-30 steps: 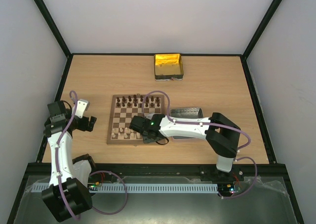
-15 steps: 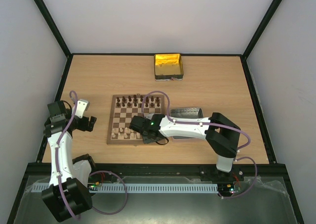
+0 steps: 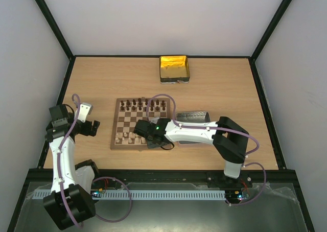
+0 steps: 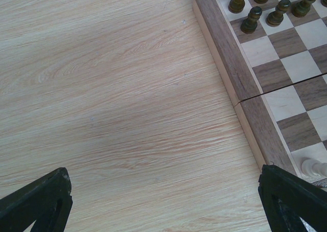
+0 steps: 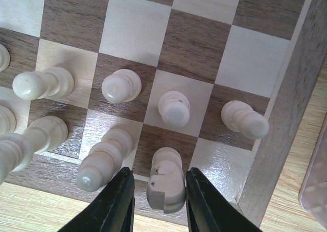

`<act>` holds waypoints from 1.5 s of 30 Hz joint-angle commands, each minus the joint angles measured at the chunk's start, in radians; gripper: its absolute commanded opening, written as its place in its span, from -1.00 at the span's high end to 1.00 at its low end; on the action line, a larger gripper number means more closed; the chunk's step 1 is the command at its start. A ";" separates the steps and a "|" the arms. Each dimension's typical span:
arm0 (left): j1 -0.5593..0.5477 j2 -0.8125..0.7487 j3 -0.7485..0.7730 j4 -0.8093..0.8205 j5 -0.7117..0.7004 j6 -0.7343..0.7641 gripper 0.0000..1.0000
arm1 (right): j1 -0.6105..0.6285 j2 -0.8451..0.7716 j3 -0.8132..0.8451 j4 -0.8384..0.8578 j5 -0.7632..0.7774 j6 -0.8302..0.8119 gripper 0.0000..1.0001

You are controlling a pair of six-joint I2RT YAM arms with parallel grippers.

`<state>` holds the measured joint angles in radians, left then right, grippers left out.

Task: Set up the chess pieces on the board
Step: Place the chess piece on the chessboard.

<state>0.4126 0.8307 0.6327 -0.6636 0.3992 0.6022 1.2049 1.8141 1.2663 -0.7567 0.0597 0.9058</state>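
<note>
Square wooden chessboard [image 5: 276,114]: dark-brown and cream squares with visible grain and a satin sheen, brightest near the edge. Pale cream turned wooden pieces [image 5: 173,109]: smooth, softly glossy. Dark brown turned wooden pieces [image 4: 251,20]: polished, with small highlights. Light wood-grain tabletop [image 4: 112,99]: matt, finely streaked. Yellow-gold rectangular tin [image 3: 174,68]: shiny, reflective metal. Flat grey tray [image 3: 194,116]: dull metal. Fingers [image 5: 115,206] of the right gripper [image 5: 159,191]: matt black, plastic-looking. White shell of the right arm [image 3: 189,132]: smooth, plastic-looking.
</note>
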 commanded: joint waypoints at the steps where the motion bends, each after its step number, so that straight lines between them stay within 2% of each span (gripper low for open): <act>1: -0.004 -0.012 -0.015 0.006 0.005 0.001 -0.99 | 0.004 -0.029 0.007 -0.023 0.037 0.012 0.45; 45: -0.004 -0.008 -0.013 0.003 0.010 0.003 -0.98 | 0.004 -0.006 0.030 -0.035 0.059 0.017 0.41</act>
<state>0.4126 0.8307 0.6323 -0.6632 0.3992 0.6022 1.2049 1.8141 1.2823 -0.7582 0.0914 0.9058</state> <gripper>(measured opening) 0.992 0.300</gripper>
